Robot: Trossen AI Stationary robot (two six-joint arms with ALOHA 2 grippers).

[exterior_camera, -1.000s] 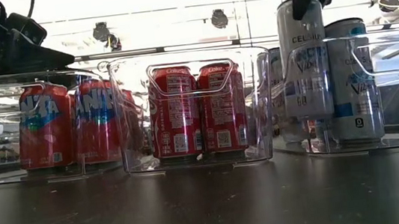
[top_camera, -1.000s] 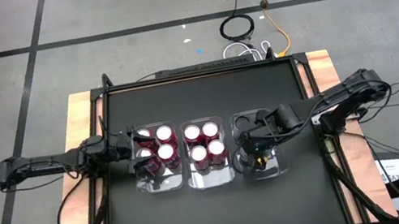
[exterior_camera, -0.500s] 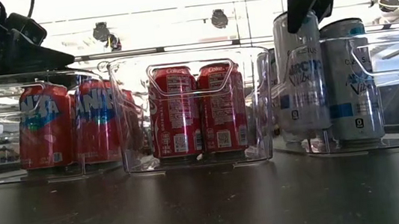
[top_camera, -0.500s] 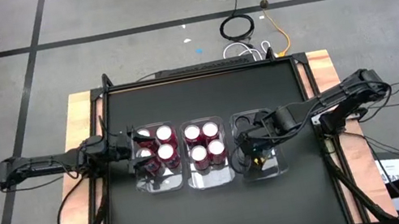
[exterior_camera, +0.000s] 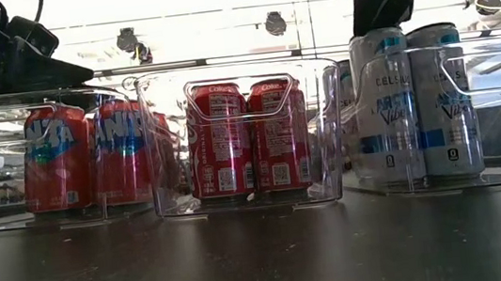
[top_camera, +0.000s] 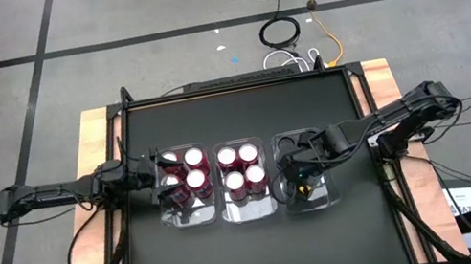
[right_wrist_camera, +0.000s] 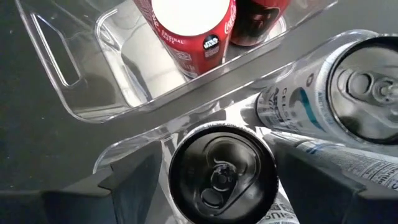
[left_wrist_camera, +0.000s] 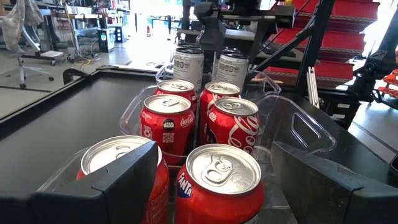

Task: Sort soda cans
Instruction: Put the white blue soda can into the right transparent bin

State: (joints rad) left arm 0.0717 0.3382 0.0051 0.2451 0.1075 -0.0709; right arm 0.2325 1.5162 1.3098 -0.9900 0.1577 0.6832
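- Black worktop (top_camera: 234,122): three clear bins in a row.
- Right gripper (right_wrist_camera: 214,186): fingers apart, straddling a silver can (exterior_camera: 384,106) standing in the right bin (top_camera: 325,196).
- Left gripper (left_wrist_camera: 211,180): fingers apart, over the red cans (top_camera: 183,175) left of that bin.

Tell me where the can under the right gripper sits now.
In the low view, that Celsius can stands upright in the right-hand clear bin, beside another Celsius can, directly below the right gripper.
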